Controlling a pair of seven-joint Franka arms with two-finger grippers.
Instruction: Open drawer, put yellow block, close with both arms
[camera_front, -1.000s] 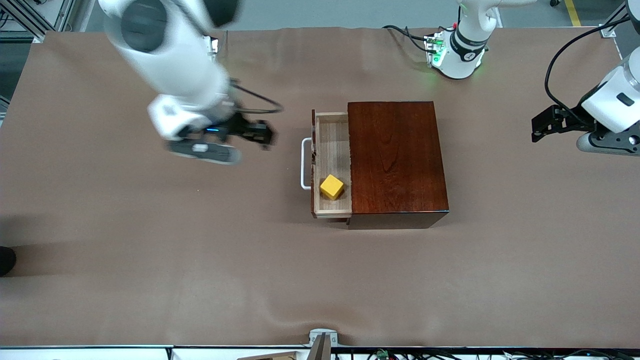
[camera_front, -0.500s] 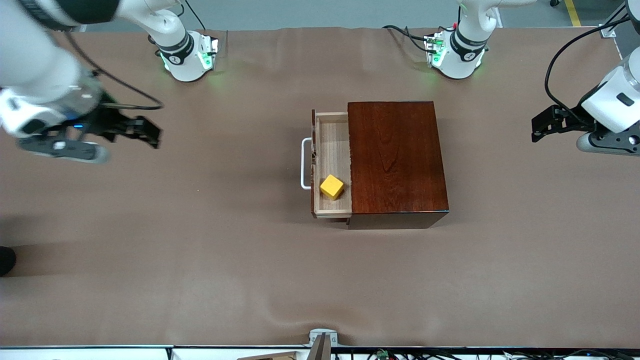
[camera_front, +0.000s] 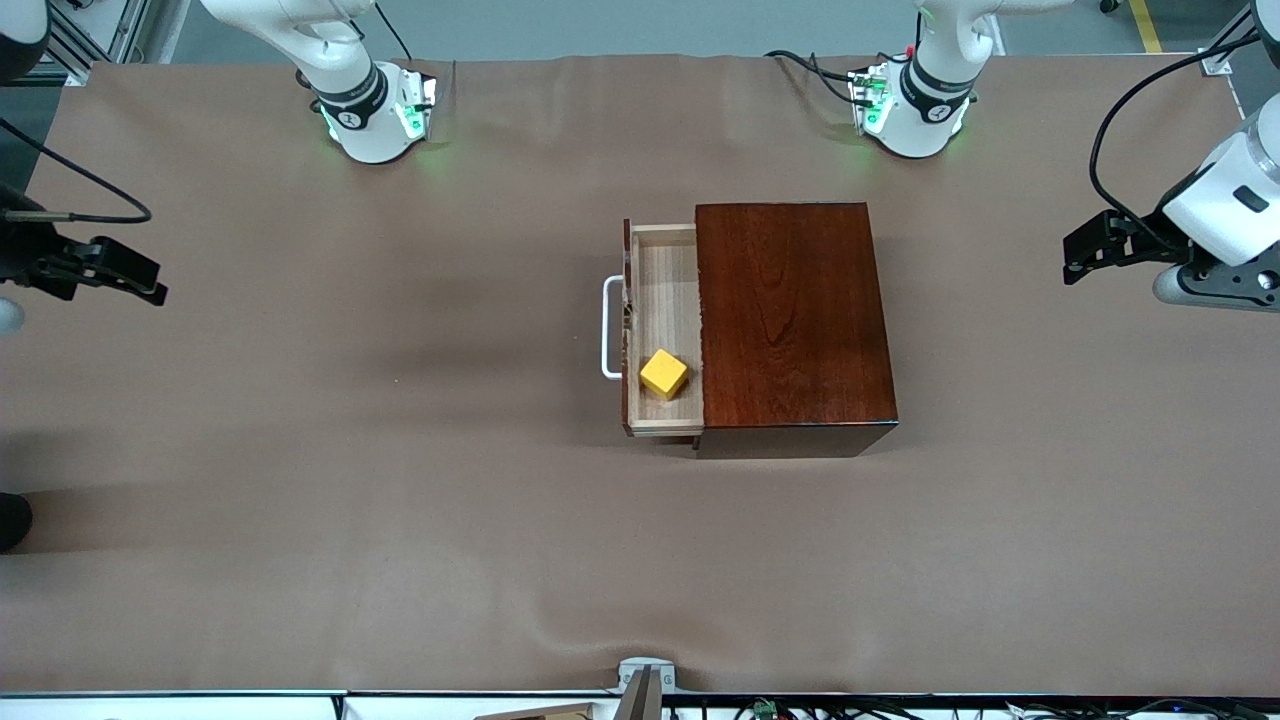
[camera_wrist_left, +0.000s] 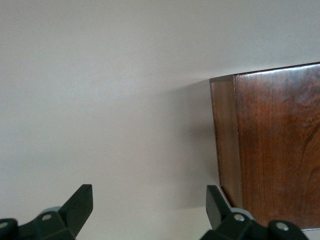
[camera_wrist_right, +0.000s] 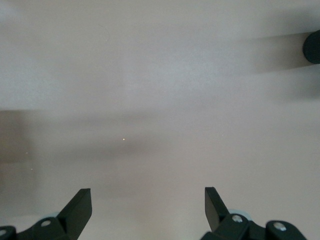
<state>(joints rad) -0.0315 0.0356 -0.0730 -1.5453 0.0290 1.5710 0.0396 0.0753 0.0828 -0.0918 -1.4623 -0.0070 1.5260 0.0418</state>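
Drawer (camera_front: 664, 330) closing is what is left, judging from how things are lying. Starting from the right gripper (camera_front: 120, 275): it is hanging over the bare tabletop (camera_front: 400, 500) at the right arm's end, at about nine o'clock from the mahogany box (camera_front: 790, 320) in the front view, jaws spread wide and grasping nothing, well apart from everything. Its wrist view is showing only plain tabletop between the fingertips (camera_wrist_right: 80, 205). The left gripper (camera_front: 1085, 250) is waiting at about three o'clock from the box, over the left arm's end, its jaws likewise released and empty; its wrist view is catching a corner of the box.

Moving outward, the drawer is standing partly pulled out of the box toward nine o'clock, its white handle (camera_front: 607, 328) facing the right arm's end. The yellow block (camera_front: 663, 374) is resting inside the tray, in the part nearer the front camera, tilted a little against the tray's lines.

So opening and placing are looking done; pushing the drawer shut is not yet begun, and neither gripper is near the handle.
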